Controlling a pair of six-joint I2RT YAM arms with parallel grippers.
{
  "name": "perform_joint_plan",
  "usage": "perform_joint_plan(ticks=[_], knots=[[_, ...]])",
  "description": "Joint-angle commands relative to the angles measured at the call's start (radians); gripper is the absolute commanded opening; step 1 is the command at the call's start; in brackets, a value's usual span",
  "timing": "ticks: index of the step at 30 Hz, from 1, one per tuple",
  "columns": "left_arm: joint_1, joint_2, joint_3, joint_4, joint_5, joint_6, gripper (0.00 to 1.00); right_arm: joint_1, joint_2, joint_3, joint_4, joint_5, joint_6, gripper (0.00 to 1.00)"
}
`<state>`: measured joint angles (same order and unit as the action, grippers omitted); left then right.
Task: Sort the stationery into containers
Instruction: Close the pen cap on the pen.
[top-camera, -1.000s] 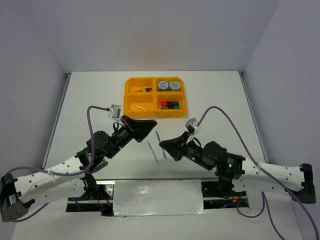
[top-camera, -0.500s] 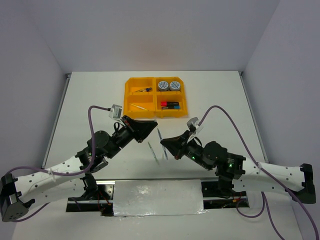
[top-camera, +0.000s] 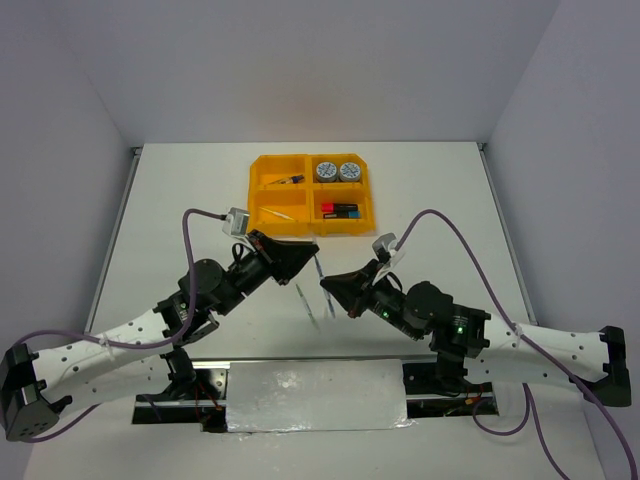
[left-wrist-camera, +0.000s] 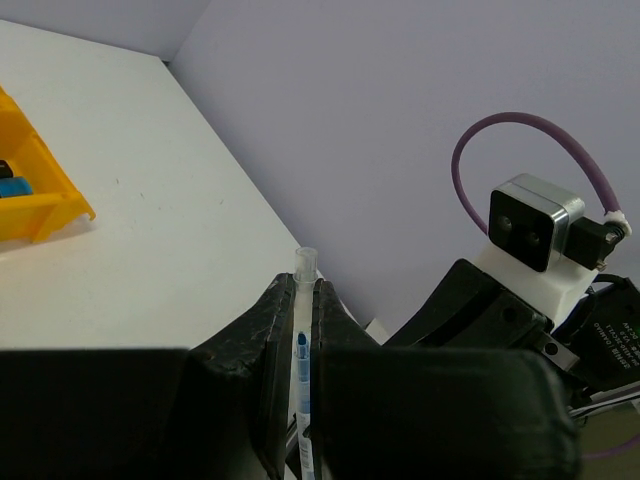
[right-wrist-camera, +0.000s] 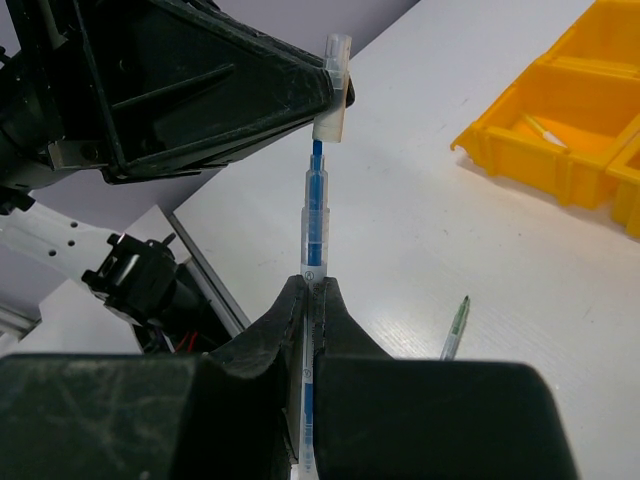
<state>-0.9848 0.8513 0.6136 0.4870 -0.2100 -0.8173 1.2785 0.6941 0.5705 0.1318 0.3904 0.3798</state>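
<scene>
Top view: the blue pen (top-camera: 318, 268) is held at centre frame between the left gripper (top-camera: 309, 248) above and the right gripper (top-camera: 327, 286) below, its long axis pointing toward the tray (top-camera: 258, 190) at the top.

Left wrist view: the cap end is clamped in the jaws.

Right wrist view: the barrel is clamped in the jaws, and the tray lies at upper right.

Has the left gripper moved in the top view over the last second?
Yes. The left gripper has crept slightly to the right, along the near edge of the orange tray.
</scene>
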Motion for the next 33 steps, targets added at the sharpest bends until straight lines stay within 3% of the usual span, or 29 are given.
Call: perform_joint_plan(ticks=[1,21,29,33], knots=[[-0.003,0.002,0.04,0.05,0.026,-0.003,0.0,0.004,-0.007,0.049,0.029,0.036,-0.012,0.0],[-0.003,0.012,0.021,0.071,0.043,-0.019,0.0,-0.013,0.007,0.088,0.034,0.07,-0.032,0.0],[-0.003,0.003,0.02,0.064,0.058,-0.022,0.0,-0.041,0.016,0.078,0.198,0.117,-0.062,0.0],[-0.005,0.006,0.034,0.039,0.075,-0.005,0.0,-0.077,0.05,0.132,0.235,0.044,-0.146,0.0]])
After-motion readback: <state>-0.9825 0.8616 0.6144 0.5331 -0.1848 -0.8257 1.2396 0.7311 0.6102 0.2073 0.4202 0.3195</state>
